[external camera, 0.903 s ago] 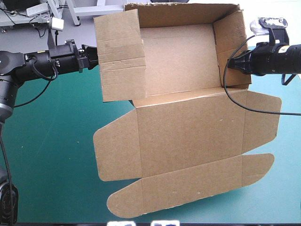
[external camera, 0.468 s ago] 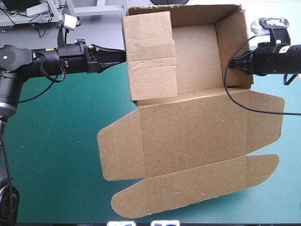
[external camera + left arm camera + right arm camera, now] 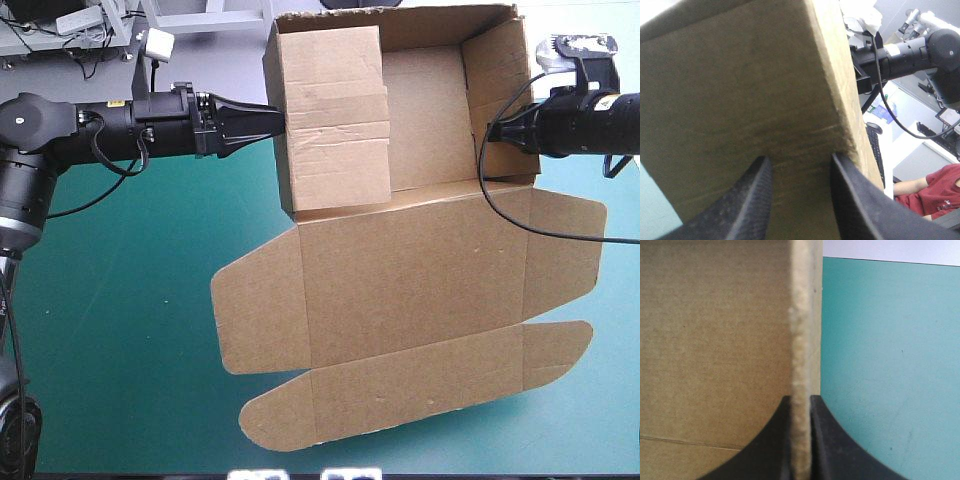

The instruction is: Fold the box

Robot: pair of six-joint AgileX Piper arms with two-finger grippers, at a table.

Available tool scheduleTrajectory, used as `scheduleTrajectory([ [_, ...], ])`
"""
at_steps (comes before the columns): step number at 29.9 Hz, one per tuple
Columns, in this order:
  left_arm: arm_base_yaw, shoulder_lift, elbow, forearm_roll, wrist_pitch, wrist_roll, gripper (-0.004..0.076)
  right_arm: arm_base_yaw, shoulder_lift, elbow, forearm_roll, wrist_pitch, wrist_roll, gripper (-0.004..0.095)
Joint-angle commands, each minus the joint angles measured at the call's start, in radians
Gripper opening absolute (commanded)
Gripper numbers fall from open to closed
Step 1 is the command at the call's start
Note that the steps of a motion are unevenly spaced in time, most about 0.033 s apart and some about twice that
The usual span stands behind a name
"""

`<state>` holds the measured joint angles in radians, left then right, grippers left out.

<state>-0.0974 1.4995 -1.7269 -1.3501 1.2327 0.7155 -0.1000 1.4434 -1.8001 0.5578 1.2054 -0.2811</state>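
Box (image 3: 410, 270), right claw (image 3: 801, 401) pinching wall edge, left claw (image 3: 799, 158) parted at flap

Both arms stretch level inward along the table's (image 3: 120, 300) far edge; left gripper (image 3: 276, 118) fingers parted, right gripper (image 3: 491, 135) pinching the box (image 3: 410, 270).

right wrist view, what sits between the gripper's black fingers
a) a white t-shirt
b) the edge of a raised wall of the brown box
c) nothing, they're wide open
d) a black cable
B: the right gripper is shut on the thin edge of a raised wall of the box, with the teal-green cover beside it.
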Motion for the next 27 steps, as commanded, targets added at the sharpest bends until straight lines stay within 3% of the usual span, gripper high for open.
scheduleTrajectory([
  [1,-0.007,-0.034,-0.032,-0.09,0.057,-0.015,0.0288,-0.005,-0.017,-0.024,0.063,-0.069,0.002,0.0002],
  [13,-0.007,-0.034,-0.042,-0.002,0.042,-0.023,0.0288,0.01,0.018,-0.023,0.06,-0.109,0.0,0.0002],
  [19,-0.007,-0.034,-0.042,0.075,-0.02,-0.029,0.0288,0.105,0.03,-0.023,-0.009,-0.148,0.011,0.0002],
  [27,-0.007,-0.034,-0.042,0.392,-0.14,-0.169,0.0288,0.22,0.044,-0.023,-0.07,-0.206,0.047,0.0002],
])
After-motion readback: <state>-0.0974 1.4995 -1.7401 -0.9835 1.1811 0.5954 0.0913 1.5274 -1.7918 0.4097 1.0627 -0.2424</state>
